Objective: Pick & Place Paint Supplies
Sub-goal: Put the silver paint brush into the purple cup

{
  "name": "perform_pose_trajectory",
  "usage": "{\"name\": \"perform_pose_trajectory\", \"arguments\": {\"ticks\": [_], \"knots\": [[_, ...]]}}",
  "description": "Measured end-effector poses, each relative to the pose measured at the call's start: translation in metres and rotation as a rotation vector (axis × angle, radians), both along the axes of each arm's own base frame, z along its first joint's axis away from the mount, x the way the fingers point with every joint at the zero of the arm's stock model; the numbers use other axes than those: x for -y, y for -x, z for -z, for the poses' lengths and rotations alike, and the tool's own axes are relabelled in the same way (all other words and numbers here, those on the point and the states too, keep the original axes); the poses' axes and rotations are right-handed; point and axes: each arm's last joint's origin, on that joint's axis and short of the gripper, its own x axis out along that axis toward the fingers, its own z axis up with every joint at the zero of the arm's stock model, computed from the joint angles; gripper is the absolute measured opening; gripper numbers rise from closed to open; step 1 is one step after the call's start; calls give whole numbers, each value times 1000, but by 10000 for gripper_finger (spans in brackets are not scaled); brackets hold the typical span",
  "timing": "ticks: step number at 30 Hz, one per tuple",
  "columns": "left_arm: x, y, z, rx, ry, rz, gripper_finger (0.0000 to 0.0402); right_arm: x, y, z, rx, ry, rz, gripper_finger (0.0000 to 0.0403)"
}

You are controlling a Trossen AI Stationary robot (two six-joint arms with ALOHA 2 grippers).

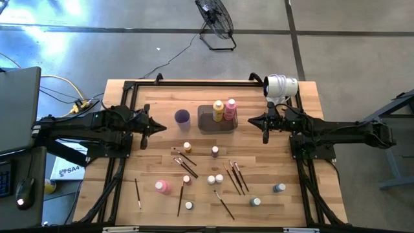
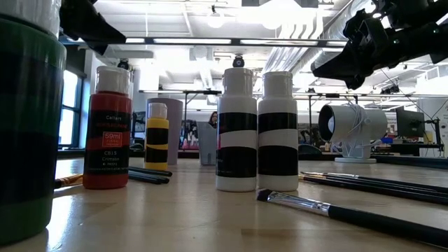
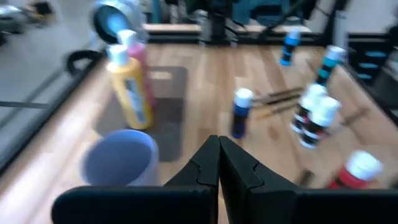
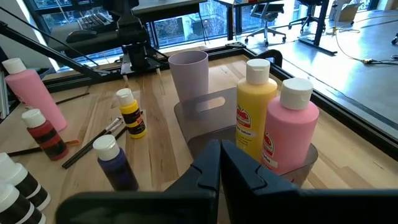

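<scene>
Grippers both pinched shut, holding nothing: right gripper (image 1: pixel 264 138) hovers just beside the dark grey rectangular tray (image 1: pixel 206 123) with its tall yellow (image 1: pixel 218 110) and pink paint bottles (image 1: pixel 230 110); left gripper (image 1: pixel 143 140) waits beside the small purple cup (image 1: pixel 182 117).

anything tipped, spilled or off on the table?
No spill visible. Paintbrushes lie scattered at odd angles, and small bottles stand dotted about. Only the yellow bottle and a pink bottle are in the tray; another pink one stands outside.
</scene>
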Motion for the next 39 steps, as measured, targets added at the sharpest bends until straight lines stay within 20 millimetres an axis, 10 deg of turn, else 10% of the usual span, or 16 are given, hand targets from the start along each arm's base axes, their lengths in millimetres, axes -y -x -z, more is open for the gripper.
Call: {"name": "perform_pose_trajectory", "arguments": {"ticks": [21, 39], "knots": [[-1, -28, 21, -187, -145, 117, 6, 0, 0, 0, 0, 0, 0, 5], [-1, -63, 62, -453, -75, 200, 173, 0, 0, 0, -1, 0, 0, 5]]}}
